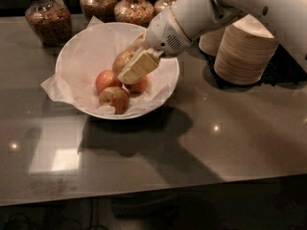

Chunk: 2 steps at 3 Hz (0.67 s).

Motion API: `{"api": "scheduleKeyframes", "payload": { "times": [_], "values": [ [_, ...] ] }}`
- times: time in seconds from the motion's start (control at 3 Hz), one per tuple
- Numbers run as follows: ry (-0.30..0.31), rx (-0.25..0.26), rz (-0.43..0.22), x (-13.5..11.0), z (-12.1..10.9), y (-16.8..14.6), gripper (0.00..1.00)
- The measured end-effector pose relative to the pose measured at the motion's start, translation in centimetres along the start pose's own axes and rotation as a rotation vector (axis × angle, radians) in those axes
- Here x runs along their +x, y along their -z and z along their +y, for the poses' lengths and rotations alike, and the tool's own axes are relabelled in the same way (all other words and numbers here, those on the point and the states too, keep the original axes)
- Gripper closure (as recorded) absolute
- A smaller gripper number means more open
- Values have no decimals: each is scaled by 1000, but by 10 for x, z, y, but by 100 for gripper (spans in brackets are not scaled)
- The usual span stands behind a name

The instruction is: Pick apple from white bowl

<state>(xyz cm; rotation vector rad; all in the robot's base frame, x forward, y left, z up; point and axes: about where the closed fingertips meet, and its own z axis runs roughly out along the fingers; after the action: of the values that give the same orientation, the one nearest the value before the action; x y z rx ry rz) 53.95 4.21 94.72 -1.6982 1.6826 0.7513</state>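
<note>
The white bowl [173, 82] stands on the dark table, lined with crinkled white paper. My gripper [126, 67] reaches into it from the upper right. Its cream fingers [140, 65] are closed around the apple [121, 59], which is pale peach-yellow with a red blush, and hold it just above the other fruit. Two deeper red apples lie under it, one at the left [106, 80] and one beneath the finger [140, 86]. A smaller yellow-and-red apple [115, 98] sits at the bowl's front. The far finger is mostly hidden behind the apple.
Glass jars of grains and nuts [48, 21] [134, 8] stand along the back. Stacks of tan disposable bowls [244, 51] sit to the right of the white bowl, under my arm. The table's front edge [153, 195] runs across the bottom.
</note>
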Motion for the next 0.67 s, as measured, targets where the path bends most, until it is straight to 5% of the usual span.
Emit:
{"api": "scheduleKeyframes", "payload": {
  "times": [0.67],
  "values": [
    [74,-38,-89,-31,7,64,100]
  ]
}}
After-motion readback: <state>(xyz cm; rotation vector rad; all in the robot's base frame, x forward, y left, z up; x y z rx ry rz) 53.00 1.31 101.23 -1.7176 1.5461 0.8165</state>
